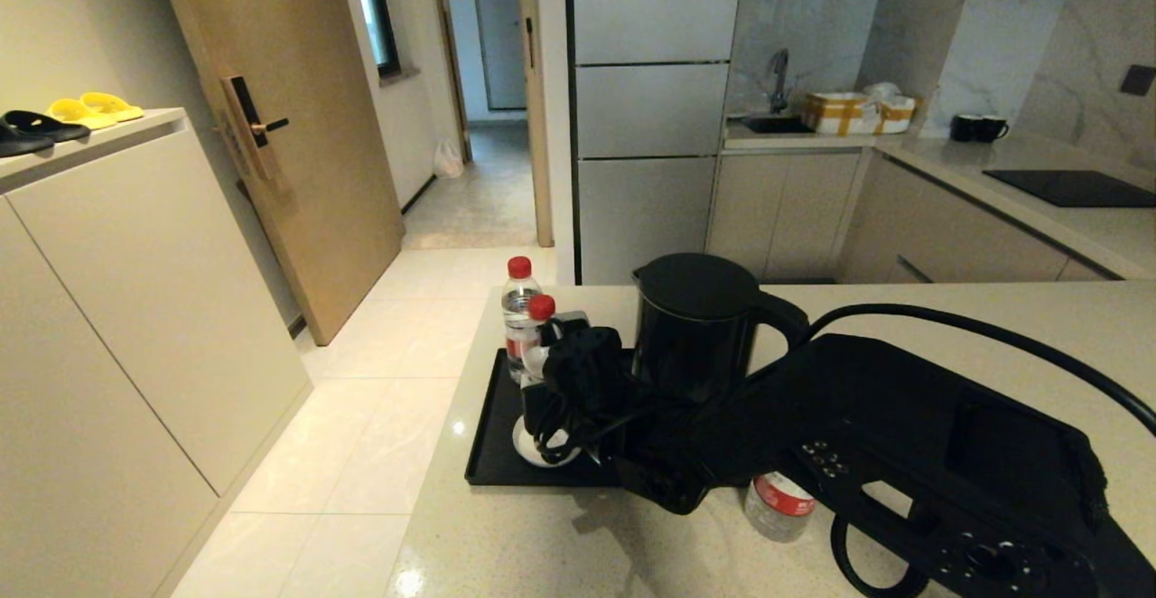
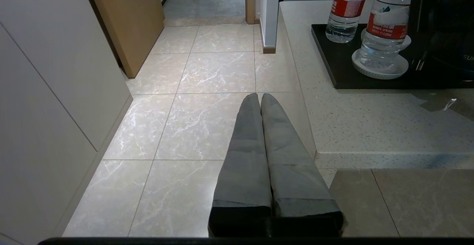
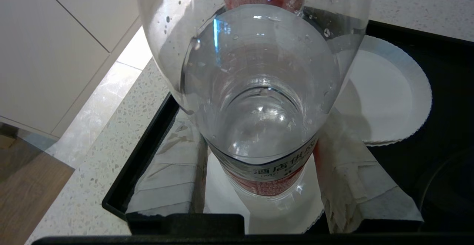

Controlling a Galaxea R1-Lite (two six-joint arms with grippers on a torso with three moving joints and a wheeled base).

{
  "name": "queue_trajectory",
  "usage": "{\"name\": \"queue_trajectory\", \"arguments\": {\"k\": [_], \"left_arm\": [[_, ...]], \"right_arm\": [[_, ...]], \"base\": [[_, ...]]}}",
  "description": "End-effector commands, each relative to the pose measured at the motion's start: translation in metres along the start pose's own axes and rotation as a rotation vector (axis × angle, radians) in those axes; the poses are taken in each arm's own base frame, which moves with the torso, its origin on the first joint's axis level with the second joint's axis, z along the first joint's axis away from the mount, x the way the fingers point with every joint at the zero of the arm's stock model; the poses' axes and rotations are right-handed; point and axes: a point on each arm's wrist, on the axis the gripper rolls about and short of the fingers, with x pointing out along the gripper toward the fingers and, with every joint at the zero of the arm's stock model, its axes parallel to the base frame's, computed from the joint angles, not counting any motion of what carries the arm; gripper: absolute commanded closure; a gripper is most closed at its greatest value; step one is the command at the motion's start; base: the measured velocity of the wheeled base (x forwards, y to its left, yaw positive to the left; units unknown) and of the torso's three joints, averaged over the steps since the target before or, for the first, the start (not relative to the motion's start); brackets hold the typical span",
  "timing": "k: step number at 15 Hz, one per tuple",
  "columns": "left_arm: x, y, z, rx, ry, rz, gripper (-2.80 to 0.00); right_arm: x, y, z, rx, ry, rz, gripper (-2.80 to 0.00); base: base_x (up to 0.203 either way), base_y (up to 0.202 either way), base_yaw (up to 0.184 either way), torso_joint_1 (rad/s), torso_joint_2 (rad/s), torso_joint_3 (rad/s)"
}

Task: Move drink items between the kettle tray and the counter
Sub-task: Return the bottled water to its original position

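Observation:
On the black kettle tray (image 1: 492, 435) two red-capped water bottles stand at its left end. The nearer bottle (image 1: 540, 309) rests on a white paper coaster (image 2: 381, 69), and my right gripper (image 1: 544, 372) is shut on its body. In the right wrist view the bottle (image 3: 259, 89) fills the gap between both white fingers (image 3: 166, 174). The second bottle (image 1: 517, 304) stands just behind it. A third bottle (image 1: 778, 503) sits on the beige counter (image 1: 542, 544), partly hidden under my right arm. My left gripper (image 2: 260, 96) hangs shut over the floor beside the counter's edge.
The black kettle (image 1: 695, 327) stands on the tray right next to the held bottle. A second empty white coaster (image 3: 385, 89) lies on the tray. My right arm's cable (image 1: 993, 336) arcs over the counter. A cream cabinet (image 1: 135, 264) with slippers lies to the left.

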Motion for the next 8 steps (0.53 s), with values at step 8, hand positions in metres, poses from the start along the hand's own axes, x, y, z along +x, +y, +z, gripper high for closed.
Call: {"name": "queue_trajectory", "arguments": {"k": [8], "left_arm": [[0.0000, 0.0000, 0.0000, 0.000, 0.000, 0.001, 0.00]], "right_arm": [[-0.0026, 0.0003, 0.0036, 0.005, -0.010, 0.002, -2.80]], "base": [[0.000, 0.000, 0.000, 0.000, 0.00, 0.000]]}}
